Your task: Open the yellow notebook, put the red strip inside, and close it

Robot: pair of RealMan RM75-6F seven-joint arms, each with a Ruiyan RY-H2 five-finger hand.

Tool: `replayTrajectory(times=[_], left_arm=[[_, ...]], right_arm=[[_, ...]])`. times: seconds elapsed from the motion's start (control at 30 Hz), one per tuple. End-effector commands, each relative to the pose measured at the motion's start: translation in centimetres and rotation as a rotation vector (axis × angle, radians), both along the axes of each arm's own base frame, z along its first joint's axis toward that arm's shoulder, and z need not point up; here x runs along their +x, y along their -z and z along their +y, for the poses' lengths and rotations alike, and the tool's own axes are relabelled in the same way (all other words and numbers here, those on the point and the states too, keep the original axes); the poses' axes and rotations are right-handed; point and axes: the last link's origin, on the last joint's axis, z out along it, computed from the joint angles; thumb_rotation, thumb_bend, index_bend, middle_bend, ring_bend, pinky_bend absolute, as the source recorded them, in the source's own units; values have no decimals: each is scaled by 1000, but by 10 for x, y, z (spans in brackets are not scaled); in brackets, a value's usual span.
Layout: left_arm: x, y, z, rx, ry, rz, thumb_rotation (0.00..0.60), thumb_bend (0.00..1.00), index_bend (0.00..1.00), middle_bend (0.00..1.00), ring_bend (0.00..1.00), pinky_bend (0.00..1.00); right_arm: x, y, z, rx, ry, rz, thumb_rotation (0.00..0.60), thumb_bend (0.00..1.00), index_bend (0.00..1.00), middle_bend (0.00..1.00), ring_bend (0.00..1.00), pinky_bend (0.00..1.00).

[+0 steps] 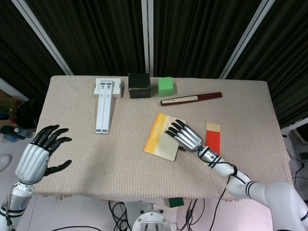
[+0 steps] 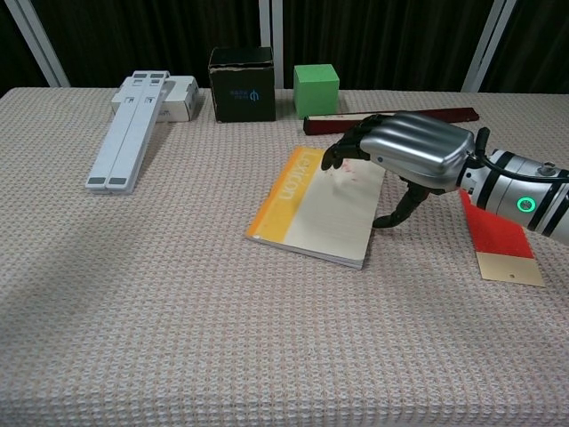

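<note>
The yellow notebook (image 1: 160, 140) (image 2: 309, 212) lies closed near the table's middle, its yellow spine to the left. My right hand (image 1: 186, 137) (image 2: 414, 156) arches over the notebook's right part. Its fingertips touch the cover near the far right corner, and its thumb is against the right edge. The red strip (image 1: 212, 140) (image 2: 494, 235), with a cream end, lies flat just right of the notebook, partly behind my right wrist in the chest view. My left hand (image 1: 40, 154) hovers off the table's left front corner with fingers spread, holding nothing; the chest view does not show it.
At the back stand a white folded stand (image 1: 104, 107) (image 2: 133, 124), a black box (image 1: 139, 85) (image 2: 241, 84) and a green cube (image 1: 165, 85) (image 2: 316, 89). A long dark-red and cream bar (image 1: 191, 98) (image 2: 391, 118) lies behind the notebook.
</note>
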Motion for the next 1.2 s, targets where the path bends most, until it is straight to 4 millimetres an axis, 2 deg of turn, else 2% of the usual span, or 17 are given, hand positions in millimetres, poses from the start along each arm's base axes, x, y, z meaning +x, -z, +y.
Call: replayTrajectory(times=[0.03,0.27,0.53,0.77,1.03,1.2], left_arm=[[0,0,0,0,-2,-2,600,28,337,216,130,171],[-2,0,-1,-1,-7,-4,600,29,337,216,130,171],[-2,0,-2,1,-4,-6,600,29,337,216,130,171],[-2,0,-1,-1,-1,-8,600,29,337,216,130,171],[-3,-1,-4,5,-4,-12,600,29,341,216,130,171],[-4,-2,-6,8,-5,-17,600,29,343,216,130,171]], right_arm=[[1,2,-2,-1,8,-6,600,26,270,258,169,173],[2,11,-5,-1,28,-37,600,29,270,266,169,168],[8,15,-7,-25,-3,-111,600,173,328,318,176,168],[16,21,-10,-32,-24,-137,600,182,350,331,184,169],[22,31,-8,-59,-76,-162,600,329,492,421,280,199],[21,37,-9,-64,-76,-150,600,373,534,447,310,221]])
